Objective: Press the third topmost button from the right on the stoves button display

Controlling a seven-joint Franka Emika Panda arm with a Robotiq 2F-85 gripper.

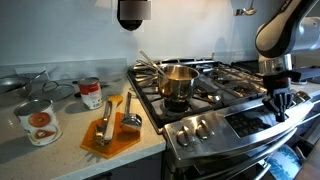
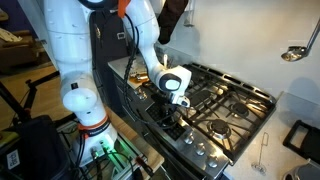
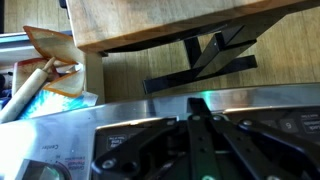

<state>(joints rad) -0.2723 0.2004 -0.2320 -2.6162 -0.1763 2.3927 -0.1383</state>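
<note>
The stainless stove (image 1: 215, 85) has a front control strip with knobs (image 1: 196, 128) and a dark button display (image 1: 248, 120). My gripper (image 1: 279, 103) hangs over the right end of that display, fingers pointing down at it. It sits at the stove's front edge (image 2: 176, 112). In the wrist view the fingers (image 3: 198, 104) are closed together into one dark tip that meets the shiny panel (image 3: 120, 105), where a small green light (image 3: 201, 99) glows. The buttons are only partly hidden by the fingers.
A steel pot (image 1: 177, 82) stands on the front burner. The counter holds an orange cutting board (image 1: 108, 135) with utensils and two cans (image 1: 38, 122) (image 1: 91, 93). The robot base (image 2: 85, 110) stands by the stove. A wooden edge (image 3: 170, 25) fills the top of the wrist view.
</note>
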